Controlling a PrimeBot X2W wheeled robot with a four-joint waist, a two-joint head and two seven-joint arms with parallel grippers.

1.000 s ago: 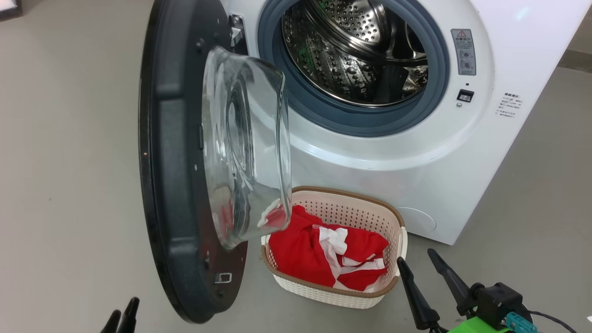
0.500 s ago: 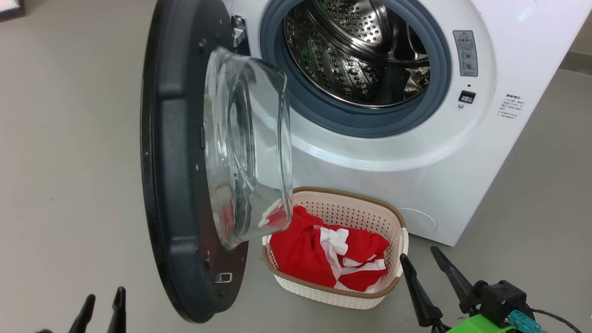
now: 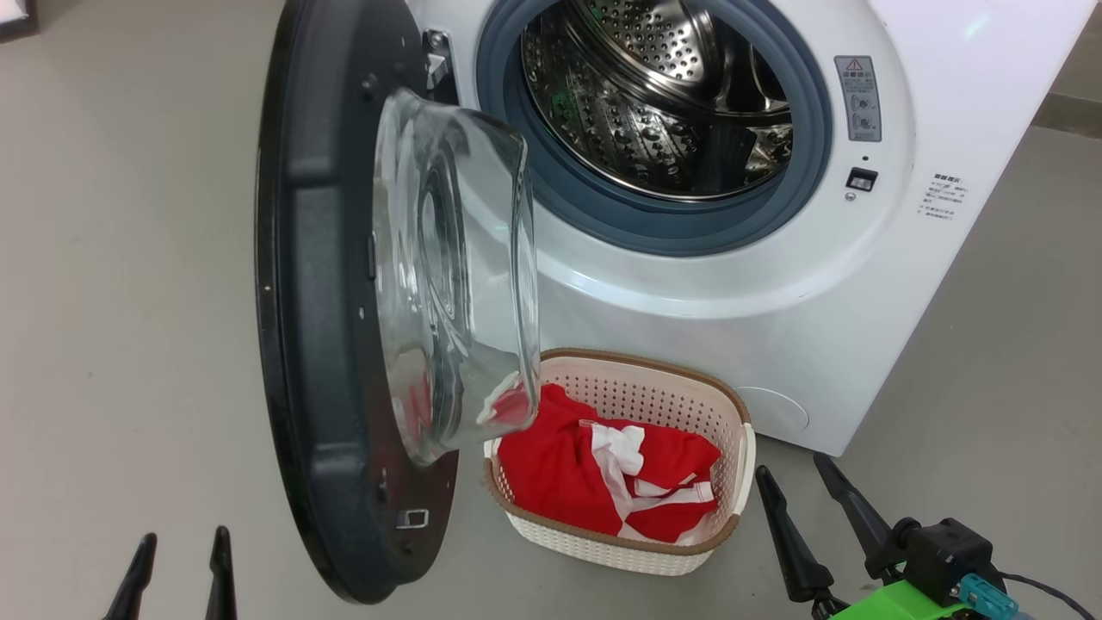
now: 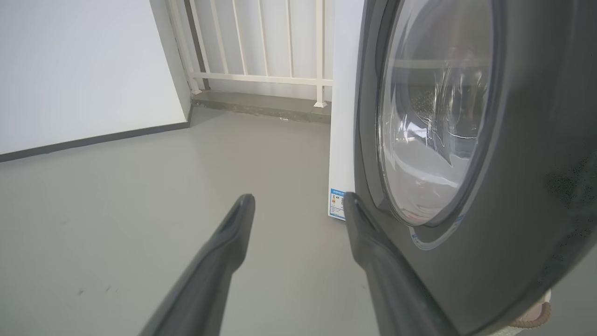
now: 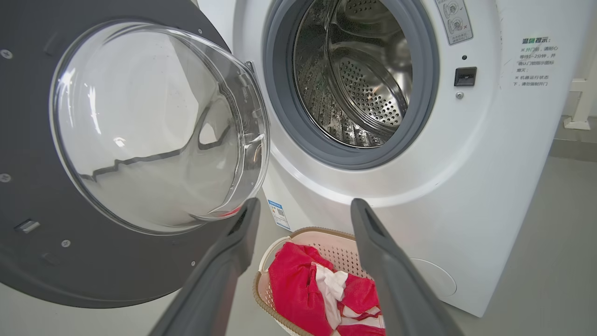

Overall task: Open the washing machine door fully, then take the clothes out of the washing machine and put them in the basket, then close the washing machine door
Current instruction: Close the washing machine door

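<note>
We find a grey red-triangle warning sticker (image 3: 854, 97) on the big white washing machine (image 3: 732, 327); print possibly Chinese, illegible. Left gripper (image 3: 185, 536), right gripper (image 3: 792, 467): jaws apart, empty.

Grey floor (image 4: 116, 224) meets a white wall (image 4: 84, 70) with dark skirting (image 4: 93, 140), beside white railings (image 4: 261, 42).

the washing machine door (image 3: 320, 344) hides one corner of the basket (image 3: 647, 394); the head view's top edge crops the washing machine (image 3: 740, 331).
</note>
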